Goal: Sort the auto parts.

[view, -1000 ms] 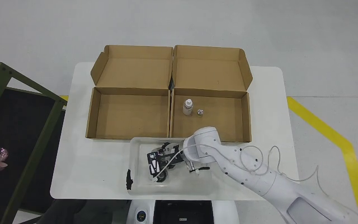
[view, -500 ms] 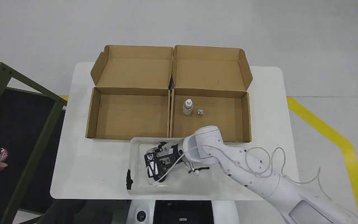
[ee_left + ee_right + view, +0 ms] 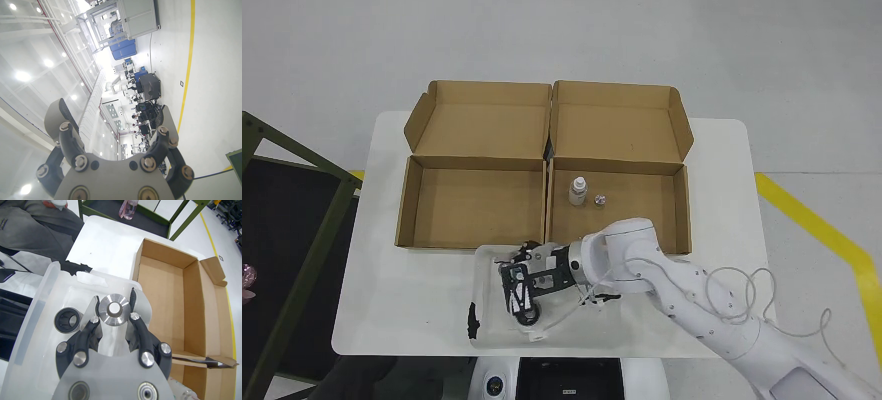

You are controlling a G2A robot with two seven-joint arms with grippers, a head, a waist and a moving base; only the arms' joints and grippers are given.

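Right gripper [image 3: 114, 300] clamped on a steel sleeve [image 3: 114, 312] over the clear bin [image 3: 51, 270].
The sleeve is a short, shiny silver cylinder with a round bore, pinched at its sides. A black-lined bearing [image 3: 66, 321] lies in the bin just beside it. Beyond the bin, two small parts [image 3: 580, 190] sit in a cardboard box [image 3: 642, 215]. The left gripper [image 3: 113, 106] is spread wide.

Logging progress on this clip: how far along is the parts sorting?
Done: two small parts lie in the right cardboard box. In hand: the right gripper is shut on a silver bushing above the clear bin. Left: that bushing and a linear bearing in the bin.
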